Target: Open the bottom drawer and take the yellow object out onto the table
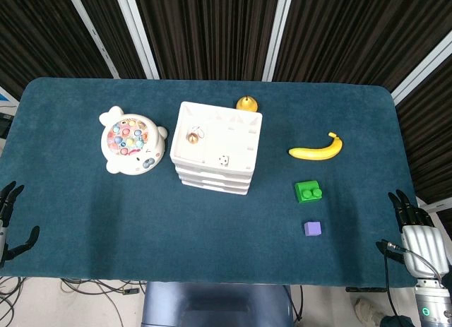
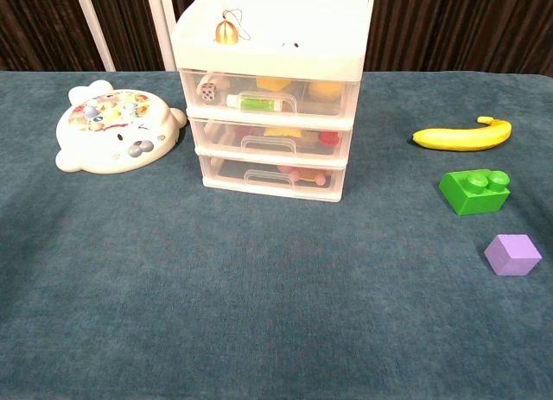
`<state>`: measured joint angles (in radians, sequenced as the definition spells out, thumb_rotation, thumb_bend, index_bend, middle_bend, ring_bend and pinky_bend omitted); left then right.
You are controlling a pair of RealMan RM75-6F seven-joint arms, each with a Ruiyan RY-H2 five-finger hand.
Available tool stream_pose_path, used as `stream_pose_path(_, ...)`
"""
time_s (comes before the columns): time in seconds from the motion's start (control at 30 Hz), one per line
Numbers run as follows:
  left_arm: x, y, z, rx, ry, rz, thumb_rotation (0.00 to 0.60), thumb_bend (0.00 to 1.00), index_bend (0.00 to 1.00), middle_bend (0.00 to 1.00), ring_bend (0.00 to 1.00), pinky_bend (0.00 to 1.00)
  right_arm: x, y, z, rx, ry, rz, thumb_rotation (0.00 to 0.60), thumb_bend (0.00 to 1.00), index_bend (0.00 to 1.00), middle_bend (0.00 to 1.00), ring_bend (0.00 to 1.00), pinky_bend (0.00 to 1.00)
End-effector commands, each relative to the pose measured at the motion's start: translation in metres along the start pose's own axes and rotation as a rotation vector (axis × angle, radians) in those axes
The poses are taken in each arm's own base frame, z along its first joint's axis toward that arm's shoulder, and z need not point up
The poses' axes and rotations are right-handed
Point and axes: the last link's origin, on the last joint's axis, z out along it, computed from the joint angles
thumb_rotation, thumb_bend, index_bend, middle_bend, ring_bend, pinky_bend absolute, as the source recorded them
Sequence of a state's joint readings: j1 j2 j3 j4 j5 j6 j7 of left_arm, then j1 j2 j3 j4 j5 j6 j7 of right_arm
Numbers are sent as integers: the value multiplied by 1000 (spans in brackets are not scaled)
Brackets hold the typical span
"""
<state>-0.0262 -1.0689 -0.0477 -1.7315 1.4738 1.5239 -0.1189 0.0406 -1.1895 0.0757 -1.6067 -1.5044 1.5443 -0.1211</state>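
On the blue counter [image 1: 212, 221] stands a white drawer box [image 2: 268, 98] with three drawers, facing the robot so it can pull them out. All three are closed. The bottom drawer [image 2: 272, 177] has a small clear handle in the middle of its front. Through the see-through front I can see pinkish and red bits inside, but I cannot tell where the yellow object is, so it must be hidden in there.

Down at the near edge, the left hand [image 1: 10, 224] waits at the left corner and the right hand [image 1: 417, 232] at the right corner. Both hold nothing and their fingers are spread apart. They are well away from the drawers, so the job looks not yet begun.

A banana [image 2: 462, 136], a green block [image 2: 473, 191] and a purple cube [image 2: 512, 254] lie on the right side. A round bear toy [image 2: 117, 130] sits on the left. Open counter in front of the box leaves room for the drawer to slide out.
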Motion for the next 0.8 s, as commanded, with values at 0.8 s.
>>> stream_pose_path(0.8,2,0,-1,-1,13,-7,600,370,27,0,0,0,1,-5,-2,13,-38,102,600,120,33,77,228,227)
